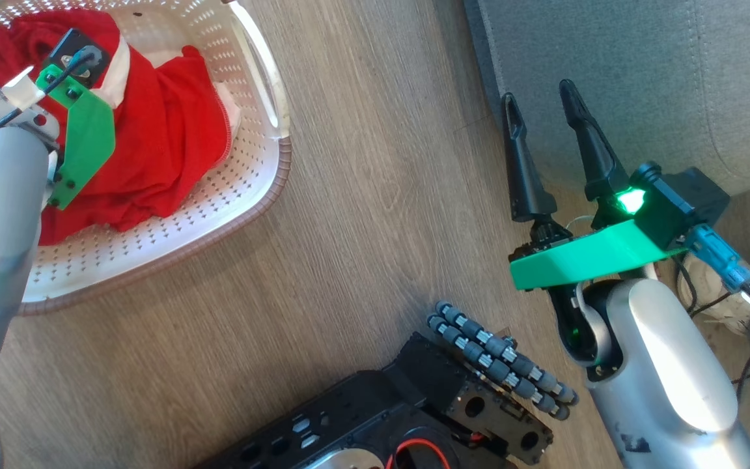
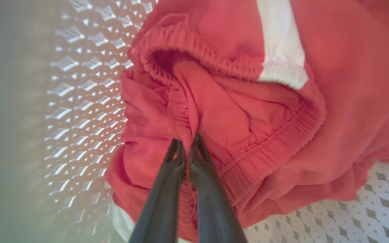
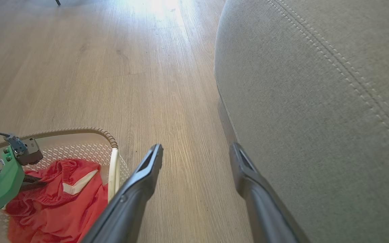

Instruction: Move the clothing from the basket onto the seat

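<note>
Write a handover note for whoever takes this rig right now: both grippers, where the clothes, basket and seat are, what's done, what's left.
Left gripper: shut on a fold of the red clothing, down inside the basket.
Right gripper: open, empty, over the floor beside the seat.
Things: clothing lies in the basket, which stands on the floor; the grey seat is to its right.
Done: grasp made.
Left: lift the clothing out, carry it right, lay it on the seat, release.
</note>
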Robot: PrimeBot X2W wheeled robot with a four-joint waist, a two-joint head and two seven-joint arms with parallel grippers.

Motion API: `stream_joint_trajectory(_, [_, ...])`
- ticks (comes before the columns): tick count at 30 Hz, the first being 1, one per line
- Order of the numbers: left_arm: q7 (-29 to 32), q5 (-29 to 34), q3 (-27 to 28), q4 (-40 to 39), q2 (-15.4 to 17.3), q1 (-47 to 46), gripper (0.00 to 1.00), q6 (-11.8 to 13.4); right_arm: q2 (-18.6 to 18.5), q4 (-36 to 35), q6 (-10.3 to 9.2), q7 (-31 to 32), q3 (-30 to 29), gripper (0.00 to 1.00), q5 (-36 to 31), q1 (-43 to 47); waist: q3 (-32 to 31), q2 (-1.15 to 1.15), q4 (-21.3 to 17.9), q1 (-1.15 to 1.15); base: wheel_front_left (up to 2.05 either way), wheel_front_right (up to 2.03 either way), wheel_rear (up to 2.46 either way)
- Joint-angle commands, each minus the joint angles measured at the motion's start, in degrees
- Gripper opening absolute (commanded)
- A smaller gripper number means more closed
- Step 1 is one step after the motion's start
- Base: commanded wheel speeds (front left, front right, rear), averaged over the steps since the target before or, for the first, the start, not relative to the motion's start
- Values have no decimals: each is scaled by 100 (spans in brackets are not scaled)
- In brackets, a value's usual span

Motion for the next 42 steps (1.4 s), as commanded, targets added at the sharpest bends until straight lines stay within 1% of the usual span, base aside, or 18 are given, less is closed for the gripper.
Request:
stream_joint_trajectory(1, [15, -50, 73, -167, 133, -15, 0, 44, -34, -109, 40, -76, 78, 100, 29, 103, -21, 0, 9, 0, 0, 0, 0])
stream_joint_trajectory(5, [-122, -167, 74, -226, 33, 34, 0, 67, -34, -69, 40, -76, 8, 100, 5, 103, -144, 0, 91, 0, 0, 0, 0])
stream_joint_trajectory(12, [-756, -604, 250, -375, -392, 287, 0, 258, -34, -18, 40, -76, -270, 100, -211, 220, -663, 0, 453, 0, 0, 0, 0])
stream_joint_trajectory(18, [-1397, -1048, 427, -519, -792, 671, 0, 380, -38, 59, 40, -76, -611, 100, -609, 448, -1431, 0, 926, 0, 0, 0, 0])
stream_joint_trajectory(24, [-2021, -1490, 647, -763, -1079, 1198, 0, 526, -251, 169, 40, -76, -981, 100, -888, 834, -2340, 0, 1390, 0, 0, 0, 0])
stream_joint_trajectory(28, [-2342, -1804, 866, -985, -1126, 1630, 0, 645, -390, 238, 40, -76, -1073, 100, -957, 1084, -2839, 0, 1564, 0, 0, 0, 0])
stream_joint_trajectory(29, [-2342, -1804, 866, -985, -1126, 1630, 0, 645, -390, 238, 40, -76, -1073, 100, -957, 1084, -2839, 0, 1564, 0, 0, 0, 0])
stream_joint_trajectory(32, [-2517, -1995, 984, -1187, -1137, 1972, 0, 700, -472, 266, 40, -76, -1138, 100, -978, 1254, -3167, 0, 1694, 0, 0, 0, 0])
stream_joint_trajectory(42, [-2851, -2459, 1332, -2138, -1062, 2926, 0, 956, -788, 294, 40, -76, -1320, 100, -997, 1816, -3988, 0, 2061, 0, 0, 0, 0])
